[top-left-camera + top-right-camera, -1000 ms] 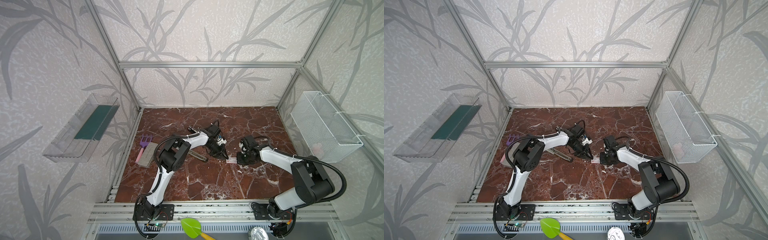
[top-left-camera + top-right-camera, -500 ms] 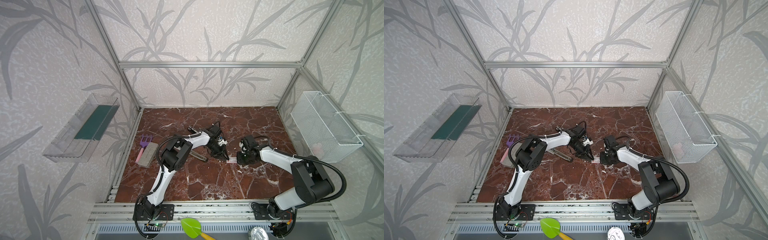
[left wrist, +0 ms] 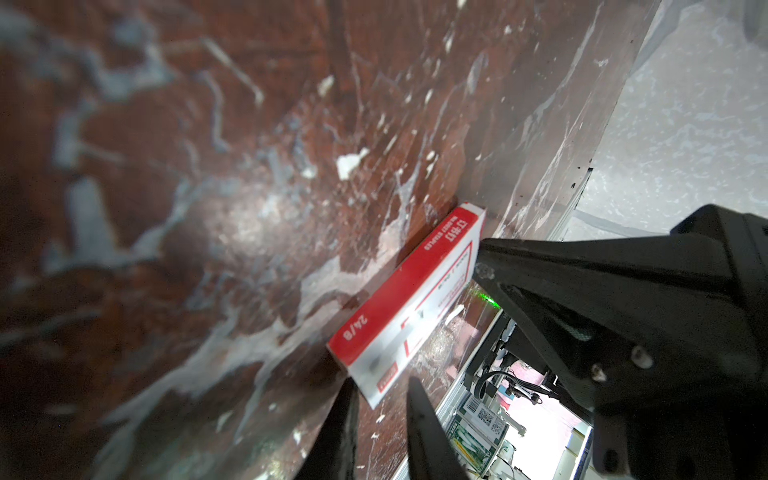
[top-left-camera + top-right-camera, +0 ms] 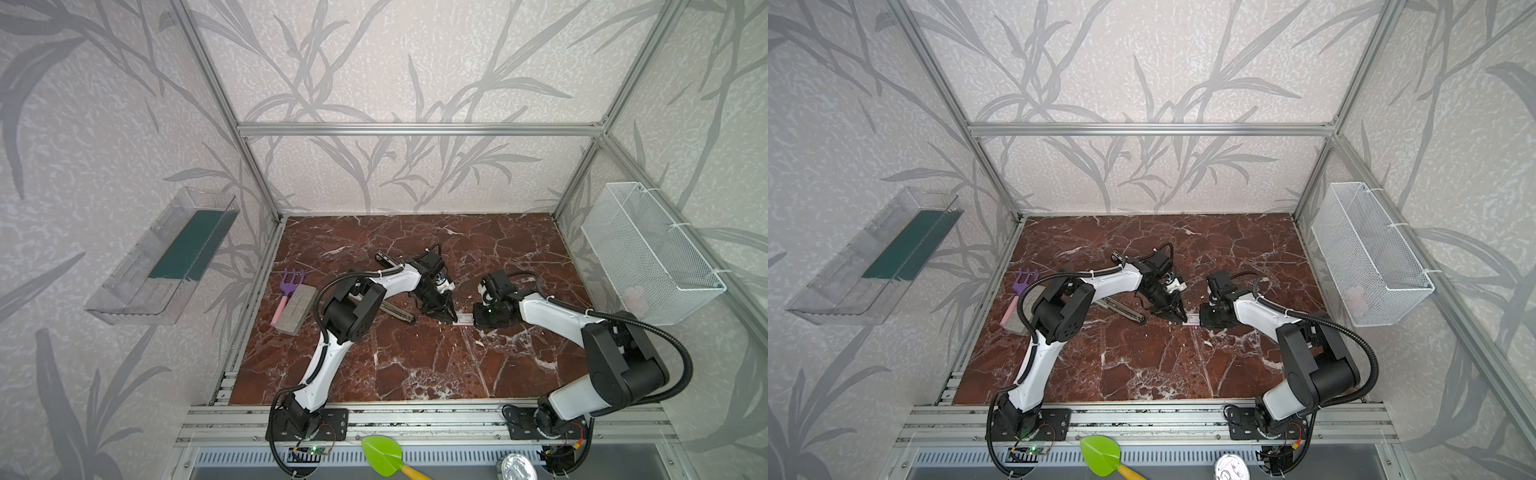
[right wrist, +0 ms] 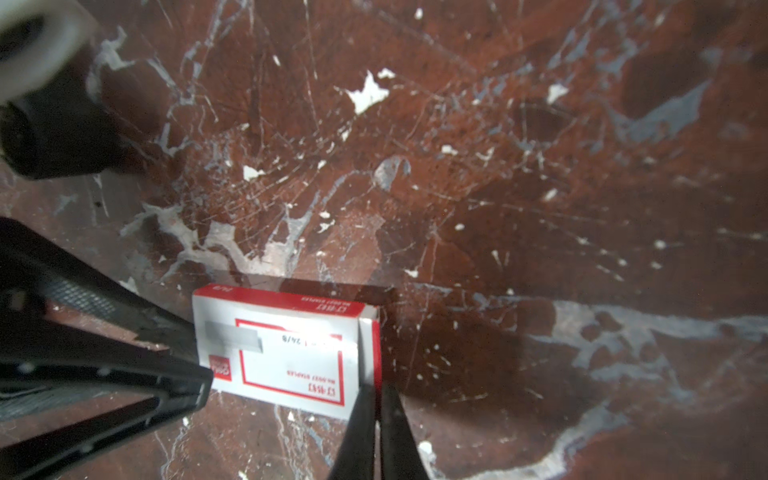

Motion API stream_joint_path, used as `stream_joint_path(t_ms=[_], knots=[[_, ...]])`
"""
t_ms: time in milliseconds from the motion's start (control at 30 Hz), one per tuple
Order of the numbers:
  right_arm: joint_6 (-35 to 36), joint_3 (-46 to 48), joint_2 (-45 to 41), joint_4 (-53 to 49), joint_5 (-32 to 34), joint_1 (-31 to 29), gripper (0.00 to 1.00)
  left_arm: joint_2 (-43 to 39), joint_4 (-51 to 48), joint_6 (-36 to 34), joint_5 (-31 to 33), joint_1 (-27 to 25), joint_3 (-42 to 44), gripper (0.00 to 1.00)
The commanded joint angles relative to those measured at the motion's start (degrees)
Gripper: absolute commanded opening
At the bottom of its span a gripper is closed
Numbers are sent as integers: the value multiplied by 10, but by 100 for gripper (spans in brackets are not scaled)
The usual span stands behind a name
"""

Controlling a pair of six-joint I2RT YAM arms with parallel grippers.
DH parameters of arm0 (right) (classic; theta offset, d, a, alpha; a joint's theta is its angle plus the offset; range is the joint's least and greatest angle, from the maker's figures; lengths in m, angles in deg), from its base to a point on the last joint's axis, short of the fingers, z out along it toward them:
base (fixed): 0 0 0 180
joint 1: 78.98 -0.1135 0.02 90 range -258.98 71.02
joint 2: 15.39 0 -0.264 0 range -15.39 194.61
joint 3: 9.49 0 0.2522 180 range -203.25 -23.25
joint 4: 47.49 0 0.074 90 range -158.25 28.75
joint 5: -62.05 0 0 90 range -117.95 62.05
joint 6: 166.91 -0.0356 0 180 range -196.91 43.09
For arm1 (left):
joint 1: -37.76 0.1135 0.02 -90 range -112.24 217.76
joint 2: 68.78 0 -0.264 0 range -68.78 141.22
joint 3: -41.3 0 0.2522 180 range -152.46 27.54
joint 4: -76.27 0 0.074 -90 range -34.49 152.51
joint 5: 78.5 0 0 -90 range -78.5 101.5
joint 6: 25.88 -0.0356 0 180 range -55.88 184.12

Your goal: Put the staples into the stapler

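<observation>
Item: box of staples point(image 4: 465, 319). It lies flat on your desk point(image 4: 415, 365), at the centre of both top views, between the arms.
Your left fingers point(image 3: 343, 436): narrowly parted at one end; I cannot tell if they grip.
Your right fingers point(image 5: 357, 436): closed, pinching the opposite end.

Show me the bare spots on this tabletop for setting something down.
Widest free patch: the front of the tabletop, along the front rail. The back strip along the rear wall is bare too. Crowded: the centre, where left end effector and right end effector meet at the staple box, and the left edge with purple rake and grey block.
</observation>
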Motion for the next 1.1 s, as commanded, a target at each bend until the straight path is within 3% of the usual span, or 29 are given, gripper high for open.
stream_joint_path(t_ms=[0,167,367,1067], knots=[[-5,4,3,1,-7,0,9,-2,7,2,-8,-3,-4,20],[-4,4,3,1,-7,1,9,2,10,3,-12,-4,-4,18],[-5,1,3,-8,2,1,7,11,8,2,-14,-4,-8,0],[0,-18,-7,-58,75,-1,4,-31,29,0,-2,6,43,0]])
